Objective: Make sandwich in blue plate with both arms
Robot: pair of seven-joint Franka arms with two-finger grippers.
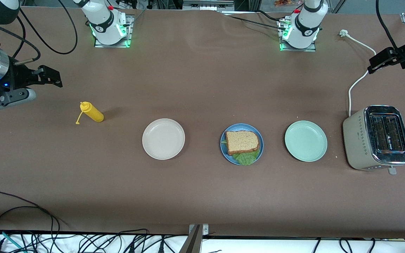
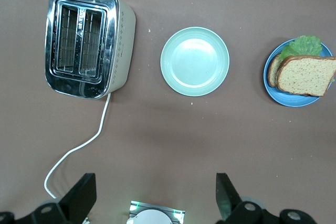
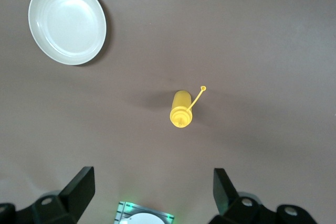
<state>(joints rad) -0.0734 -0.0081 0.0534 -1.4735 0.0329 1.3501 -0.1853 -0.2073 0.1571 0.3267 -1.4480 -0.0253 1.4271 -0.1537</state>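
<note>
Brown table (image 1: pixel 202 196); top slice hides most of sandwich (image 1: pixel 242 142) lettuce.

Three round plates sit on the table: one cream-white plate (image 1: pixel 163 139), one blue plate (image 1: pixel 242 144) and one pale mint-green plate (image 1: pixel 306 141). The blue one carries a single sandwich (image 1: pixel 242 142), made of two bread slices with one green lettuce leaf (image 1: pixel 246 157) showing between them. There is also one yellow squeeze bottle (image 1: pixel 91 112), one silver two-slot toaster (image 1: pixel 377 137) with one white cord (image 1: pixel 355 84), and two robot arms, each with one two-finger gripper: the left gripper (image 2: pixel 155 196) and the right gripper (image 3: pixel 153 192).
</note>
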